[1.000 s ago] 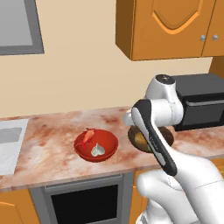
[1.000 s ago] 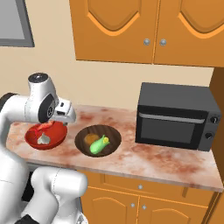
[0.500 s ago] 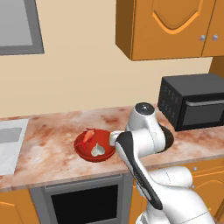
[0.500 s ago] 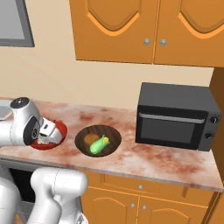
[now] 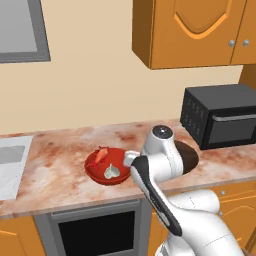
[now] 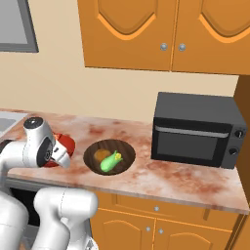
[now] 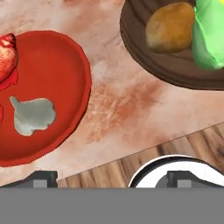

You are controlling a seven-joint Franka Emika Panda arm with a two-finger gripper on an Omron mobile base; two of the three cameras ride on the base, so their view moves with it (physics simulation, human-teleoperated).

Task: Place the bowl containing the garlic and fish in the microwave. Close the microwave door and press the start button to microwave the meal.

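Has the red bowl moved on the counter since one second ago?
No. The red bowl lies at the same spot left of the dark brown bowl, garlic inside.

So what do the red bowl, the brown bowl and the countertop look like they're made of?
The red bowl looks like glazed ceramic or plastic: an even colour with a soft sheen. The brown bowl looks like dark wood or matte ceramic, with faint rings on its wall. The countertop looks like polished stone, pale and mottled with rust-red veins.
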